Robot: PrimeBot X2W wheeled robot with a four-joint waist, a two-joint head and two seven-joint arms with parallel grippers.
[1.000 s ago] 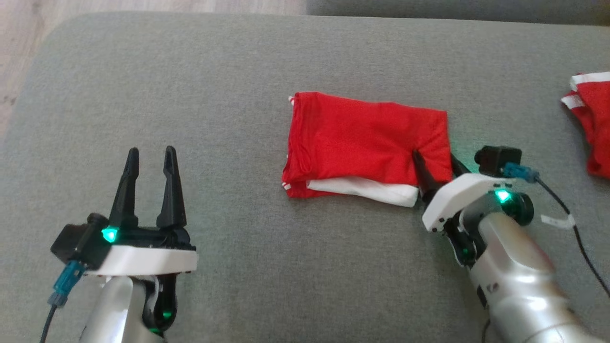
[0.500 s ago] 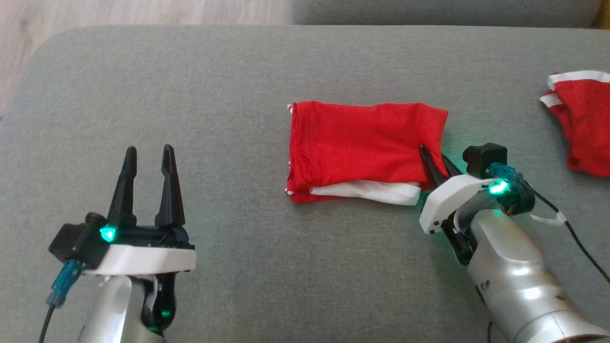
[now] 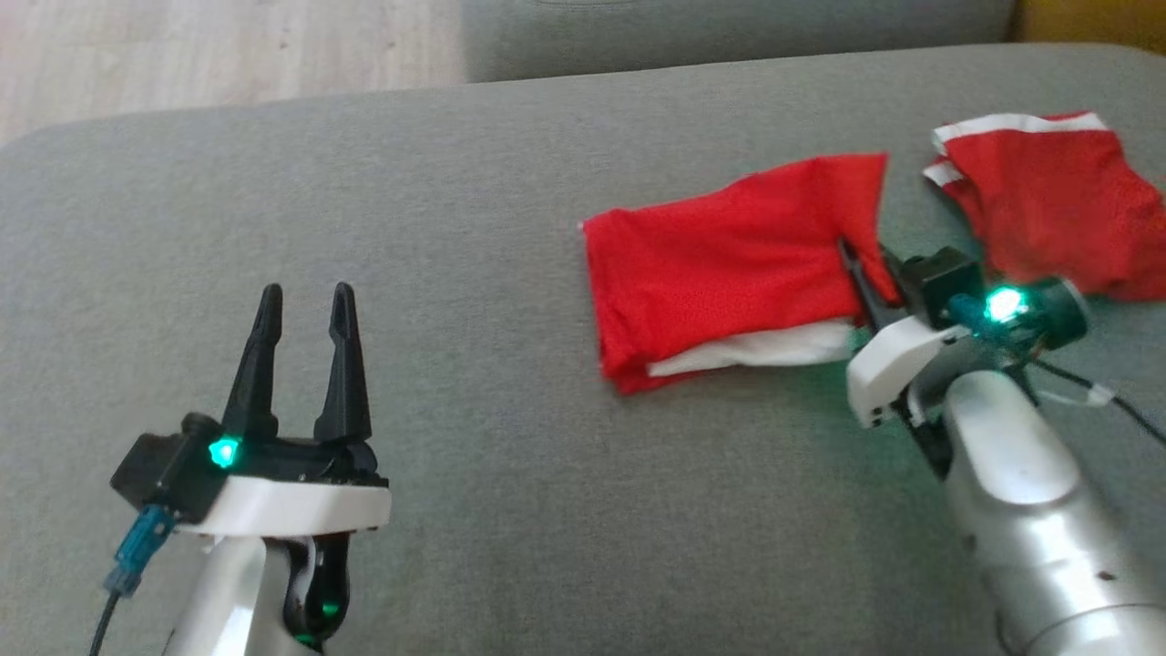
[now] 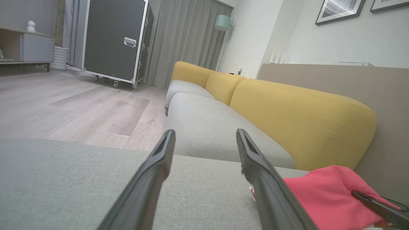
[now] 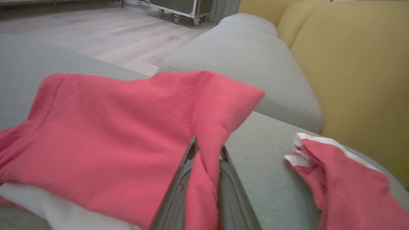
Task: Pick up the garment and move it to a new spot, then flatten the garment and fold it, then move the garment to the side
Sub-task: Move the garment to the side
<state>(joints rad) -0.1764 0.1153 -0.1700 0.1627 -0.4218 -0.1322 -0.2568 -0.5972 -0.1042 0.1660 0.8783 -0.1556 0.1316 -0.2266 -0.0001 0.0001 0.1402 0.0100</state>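
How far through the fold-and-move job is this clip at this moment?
Folding looks done: the red garment lies folded on the grey cushion. In hand: the right gripper is shut on its raised right edge; the left gripper is open, apart from it. Left: setting it aside and releasing.

The head view looks steeply down on the grey cushion [image 3: 510,228], with the left gripper [image 3: 306,293] at lower left and the right gripper [image 3: 870,269] at right. The left wrist view sits low over the cushion, facing along it toward the yellow backrest [image 4: 300,118] and wooden floor [image 4: 80,105], with the folded red garment [image 4: 319,198] at its lower right. The right wrist view faces that garment at close range; the head view shares it, plus a second red garment [image 3: 1048,200].
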